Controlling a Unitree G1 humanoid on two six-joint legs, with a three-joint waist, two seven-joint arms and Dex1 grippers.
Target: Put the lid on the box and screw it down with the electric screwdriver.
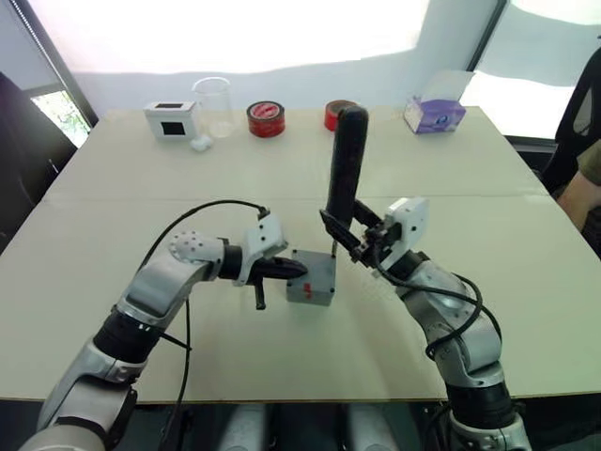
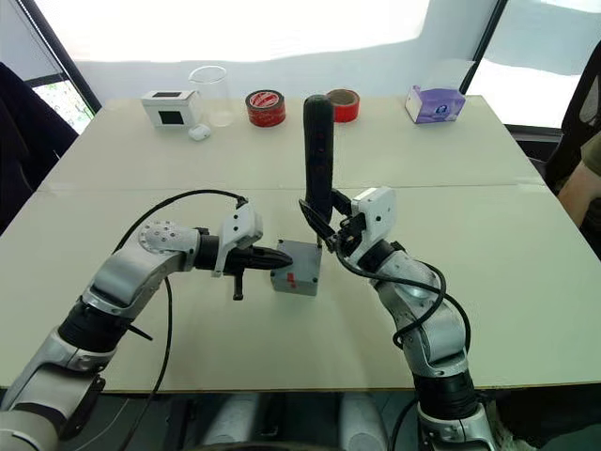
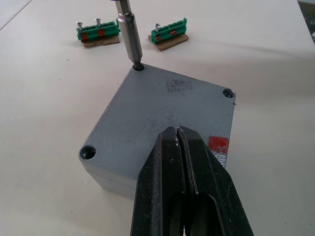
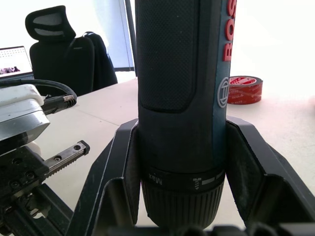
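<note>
From the head camera, the box sits near the middle of the table with the lid already on top of it, a small red mark on its near side. The left gripper reaches in from the left, its two black fingers pressed together with nothing between them, tips resting on the lid's left part. The right gripper clamps the electric screwdriver around its lower end; the tool stands nearly upright, its thin bit coming down at the box's far right corner. Along the far edge of the table stand a white box with a black square face, a clear beaker, two red tape rolls and a purple tissue box.

In the left wrist view, the closed fingers lie over the near edge of the grey lid. The metal bit sits in one corner screw hole; two other corner holes are visible. Two green terminal blocks lie on the table beyond the box, apart from it.

In the right wrist view, the gripper's fingers press against both sides of the screwdriver's black body just above its ribbed collar. A red tape roll and a black office chair stand behind
</note>
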